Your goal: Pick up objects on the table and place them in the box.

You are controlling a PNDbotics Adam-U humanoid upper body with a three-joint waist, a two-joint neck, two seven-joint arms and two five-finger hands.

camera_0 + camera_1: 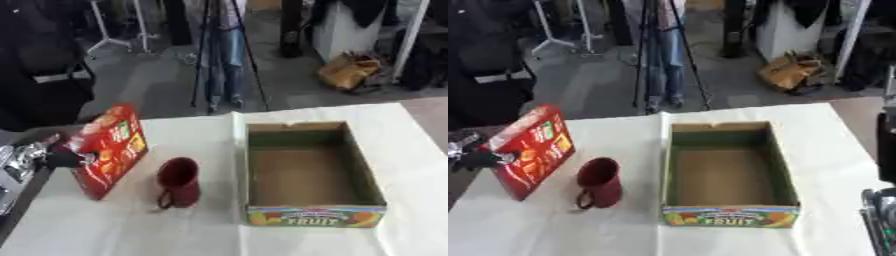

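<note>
Grey floor (149,75), tripod (223,55) — tan bag (348,70) beyond

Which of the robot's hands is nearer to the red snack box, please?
Left. The left hand grips the upright red snack box at its left edge. Of the right arm only a part shows at the view's right edge, right of the cardboard box.

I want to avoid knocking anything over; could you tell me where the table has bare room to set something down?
Free: the near cloth in front of the red mug and the strip right of the box. The box is empty inside. Crowded: the left, where the left hand holds the red carton beside the mug.
</note>
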